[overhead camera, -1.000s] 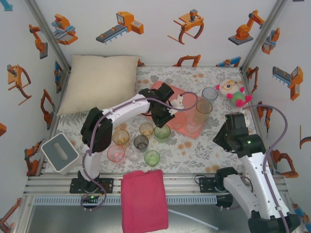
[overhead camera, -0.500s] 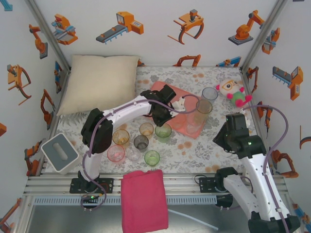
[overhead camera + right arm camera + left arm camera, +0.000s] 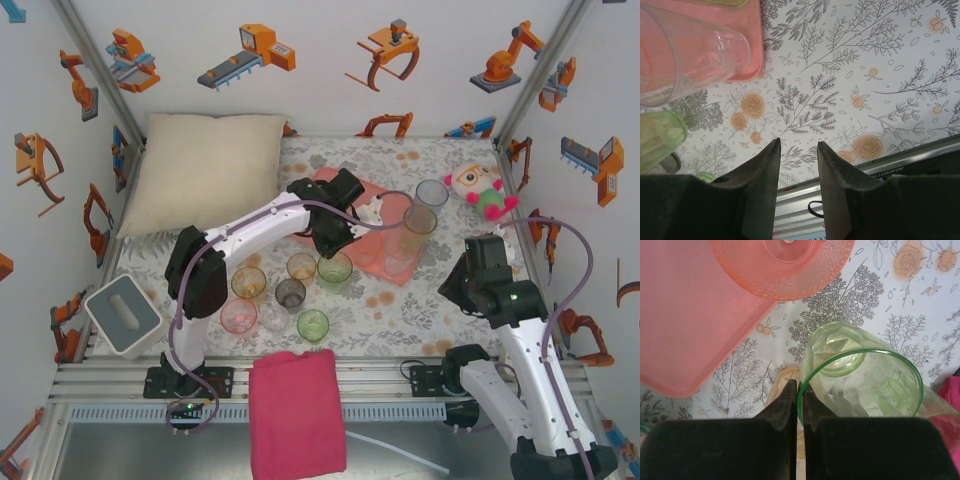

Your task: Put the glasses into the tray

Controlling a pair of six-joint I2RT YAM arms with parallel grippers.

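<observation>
The left claw point(image 3: 799, 390) is pinched shut on the thin rim of a green glass point(image 3: 860, 385), one black finger inside the mouth and one outside. The glass is transparent and round-mouthed with a faceted base, and it sits over the counter point(image 3: 920, 305) just beside the tray point(image 3: 690, 315), not in it. The tray is flat, matte salmon-pink and rectangular, with rounded corners and a low raised rim. On it near that edge stands a pink glass point(image 3: 785, 265) with a finely dimpled wall, and near another corner a clear glass point(image 3: 690, 55) with a fluted base. A tall orange glass point(image 3: 418, 225) stands at the tray's right side, with a greyish glass point(image 3: 432, 192) just beyond it. Other glasses point(image 3: 290, 294), amber, smoky, pink, clear and green, cluster on the counter near the left arm. The right claw point(image 3: 797, 145) hangs over bare counter, jaws partly apart and holding nothing. The counter wears a white cover printed with grey branches and orange roses. The walls point(image 3: 320, 100) are white with orange robot pictures. A soft cream pillow point(image 3: 205, 180) lies far left, a plush toy point(image 3: 480, 188) far right, a folded magenta cloth point(image 3: 297, 410) at the near edge and a rounded grey box point(image 3: 122, 315) at the left
</observation>
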